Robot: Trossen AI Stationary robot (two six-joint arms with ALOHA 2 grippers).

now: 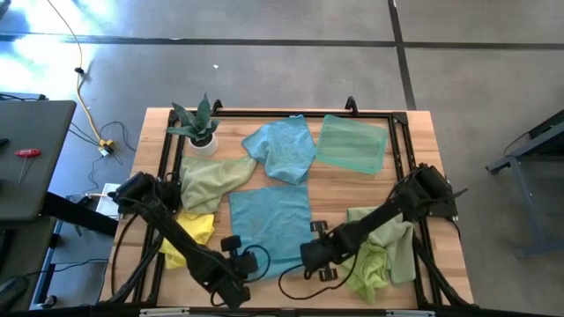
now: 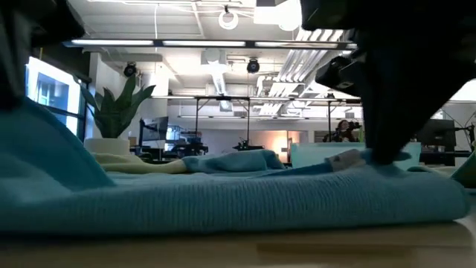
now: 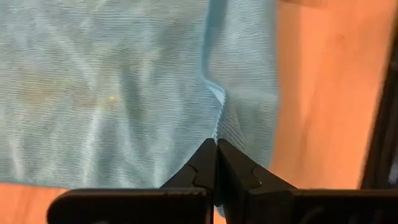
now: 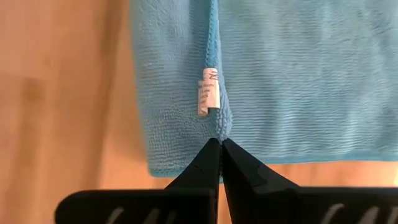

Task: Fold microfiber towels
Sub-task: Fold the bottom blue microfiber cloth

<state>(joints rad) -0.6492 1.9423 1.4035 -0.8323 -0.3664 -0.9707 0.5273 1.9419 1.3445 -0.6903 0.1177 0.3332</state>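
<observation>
A wooden bench framed in black rail stands on a grey concrete floor, with an open workshop of ceiling lights and racks visible beyond it in the low view.

At the bench's 6 o'clock edge, the left gripper has its jaws pressed together on the near left corner of the flat light blue towel, pinching a raised ridge of the cloth, as its wrist view shows. The right gripper likewise has its jaws closed on the near right corner of the same towel, just past the small white care label sewn into the hem.

The towel looks light, limp and slightly grippy. It should drape from any pinch, so the two near corners are sensible holds for carrying the near edge toward 12 o'clock, and the fold may sag in the middle.

Outward, a crumpled light blue towel lies at 12 o'clock. A mint green towel lies flat at 1 o'clock, and a sage green towel at 10 o'clock. A yellow towel sits under the left arm at 8 o'clock, and a lime green heap sits under the right arm at 4 o'clock. A potted plant stands at 11 o'clock.
</observation>
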